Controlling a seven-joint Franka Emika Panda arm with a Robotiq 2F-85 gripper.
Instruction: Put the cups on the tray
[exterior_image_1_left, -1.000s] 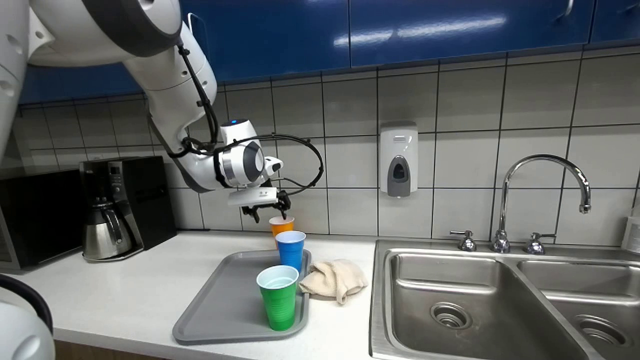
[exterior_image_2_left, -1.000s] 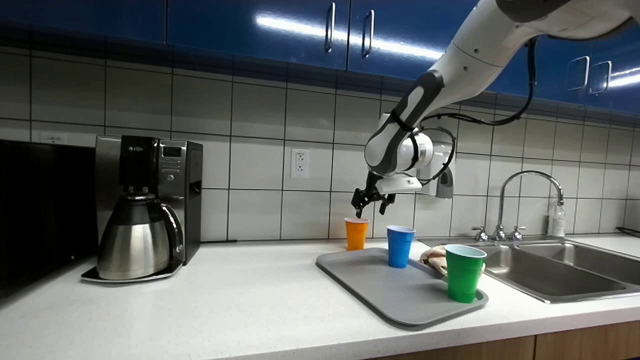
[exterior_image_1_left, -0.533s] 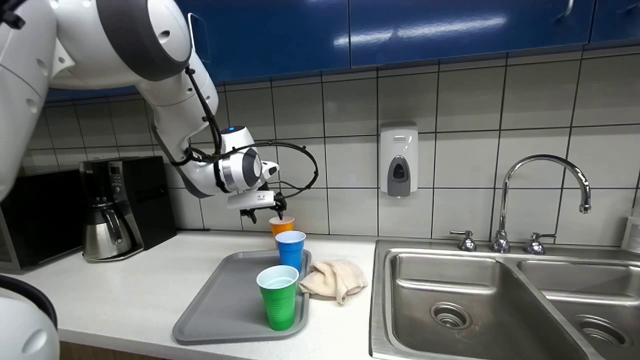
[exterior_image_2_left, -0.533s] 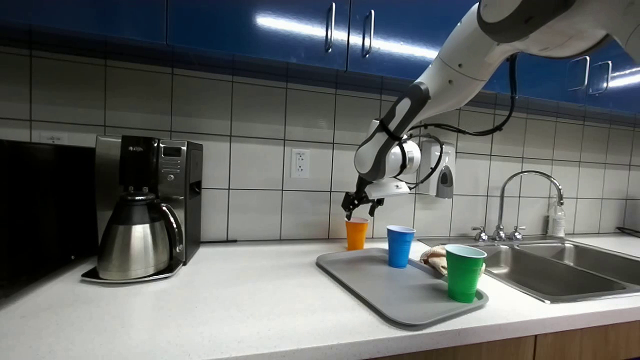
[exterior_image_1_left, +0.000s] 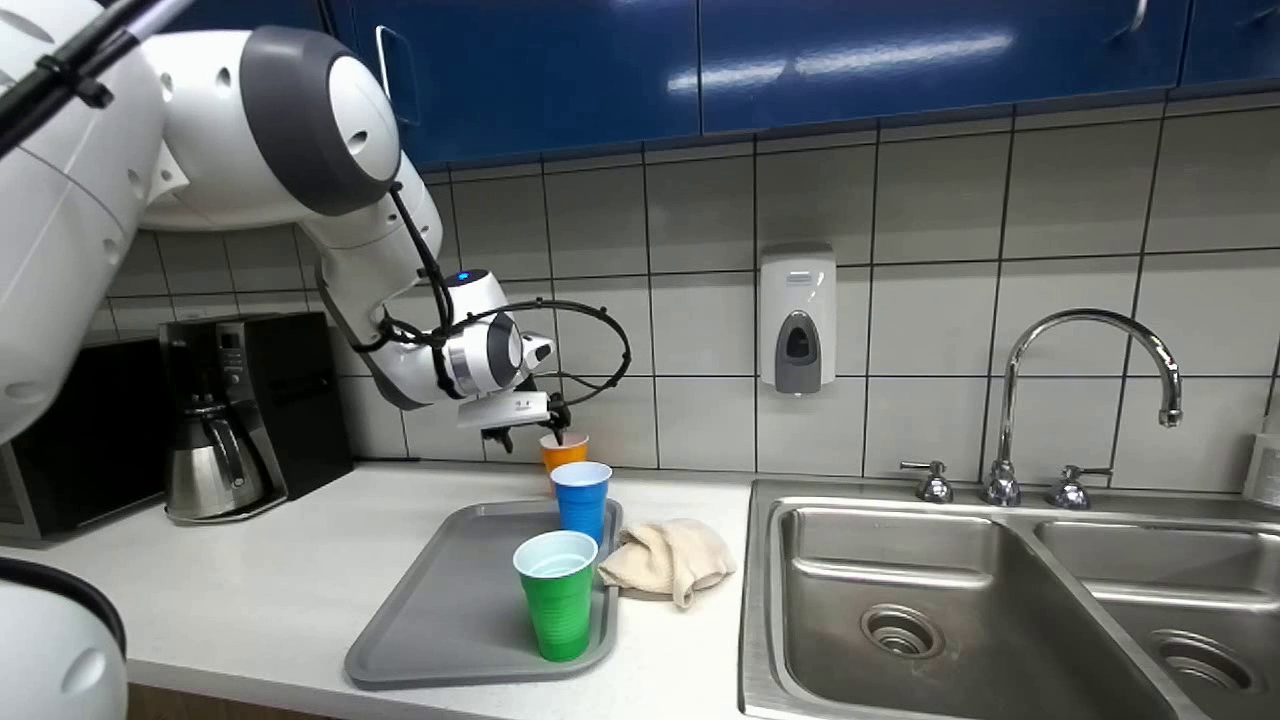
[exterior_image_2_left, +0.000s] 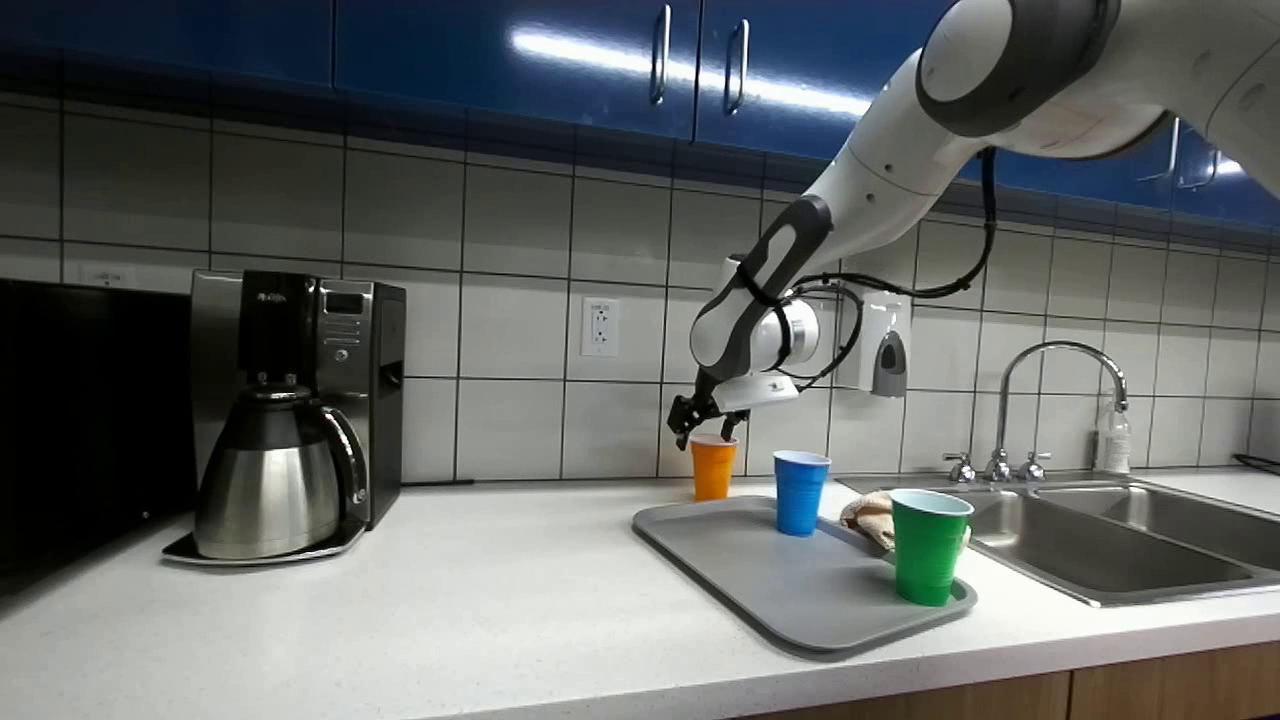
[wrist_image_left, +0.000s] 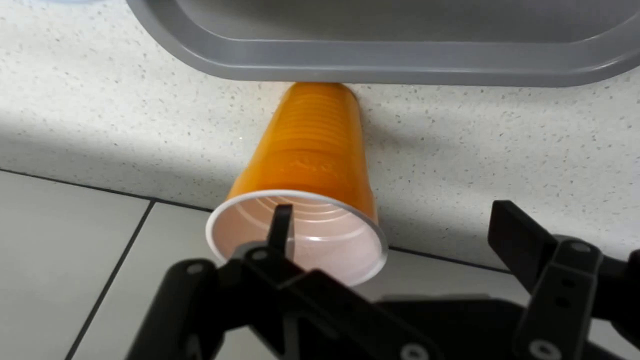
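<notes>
Gripper spread wide, one finger over the mouth of the ribbed orange cup (can't tell if inside); cup upright on speckled counter, just beside tray.
Crowding the gripper: glossy tiled wall close by; blue cup near, green cup farther out, both on the smooth grey tray. Crumpled cloth past blue cup; steel coffee pot well apart.

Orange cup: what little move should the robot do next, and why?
Probably lower the open gripper slightly, so one finger sits well inside the orange cup and closing could pinch its wall. In the wrist view, that finger lines up with the cup's mouth; the other finger is outside. The blue cup and green cup are on the tray; this one isn't.
</notes>
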